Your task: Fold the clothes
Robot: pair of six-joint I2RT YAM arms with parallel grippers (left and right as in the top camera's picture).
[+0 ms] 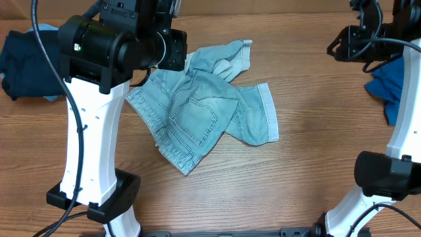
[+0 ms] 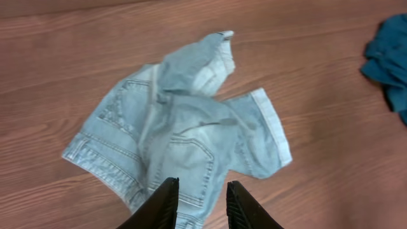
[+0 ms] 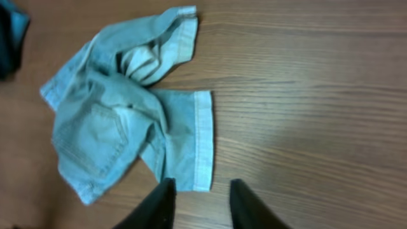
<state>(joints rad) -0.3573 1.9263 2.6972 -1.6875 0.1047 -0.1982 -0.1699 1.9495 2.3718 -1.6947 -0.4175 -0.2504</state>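
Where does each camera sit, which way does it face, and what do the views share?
Overhead: above the table, looking down; left arm and right arm show, denim shorts between, navy garment and royal-blue garment at opposite sides.
Left wrist: on the left arm, facing down at the shorts; left gripper open at bottom edge.
Right wrist: on the right arm, facing down at the shorts; right gripper open at bottom edge.
Shared: all three see the shorts.

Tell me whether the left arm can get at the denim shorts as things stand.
Probably yes. The left gripper hangs above the denim shorts, jaws apart and empty, nothing between it and the cloth. The shorts lie crumpled in the open on the table, apart from the blue garment.
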